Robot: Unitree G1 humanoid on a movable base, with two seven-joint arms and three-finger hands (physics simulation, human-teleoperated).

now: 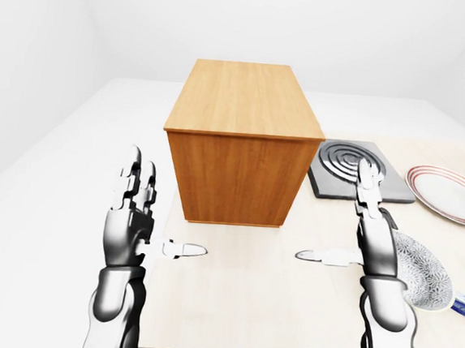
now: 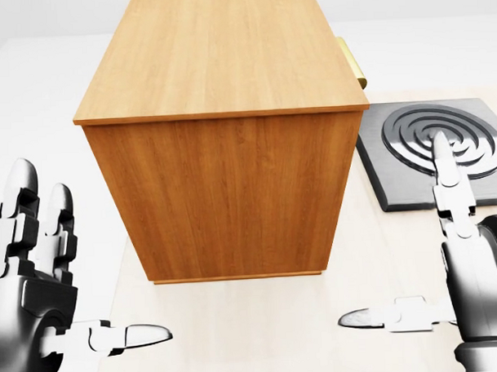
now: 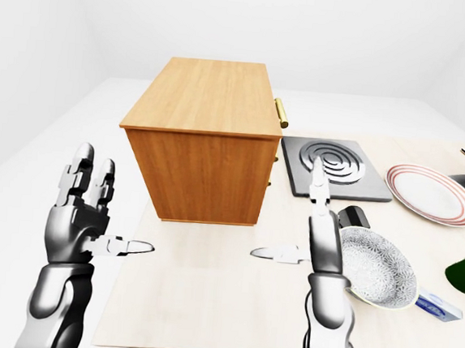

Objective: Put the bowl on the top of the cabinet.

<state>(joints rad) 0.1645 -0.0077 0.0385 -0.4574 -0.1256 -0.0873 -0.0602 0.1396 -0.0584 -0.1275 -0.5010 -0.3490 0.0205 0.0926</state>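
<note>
left hand is raised at the left of the right-eye view, palm down, fingers straight, thumb sticking out sideways toward the middle. released, holding nothing, touching nothing.

next right: cabinet, a plain wooden box standing upright on the pale table, toward the table's left end. its top is bare wood, nothing on it. brass knobs show on its right side, so the drawer face points right in these views.

right of the cabinet, near it, a dark grey stove plate with ring grooves, flat on the table.

right hand is up in the middle-right, fingers straight, thumb out toward the left. also released and empty. in the head view it overlaps the stove plate but looks to be hovering above, not touching; can't be sure.

bowl sits on the table just beside the right arm, on its right, patterned white, upright, tilt hard to judge. a small dark block lies at its upper left edge, can't tell what. further right a red-rimmed plate, a green thing cut off at the edge, and a small blue-white packet beside the bowl.

progress: looks like nothing done. bowl not grasped, not lifted, well apart from the cabinet top. left to do, by my read: right hand reaches right and down to the bowl, grips the rim, lifts, carries left over the stove plate, sets it on the cabinet.
</note>
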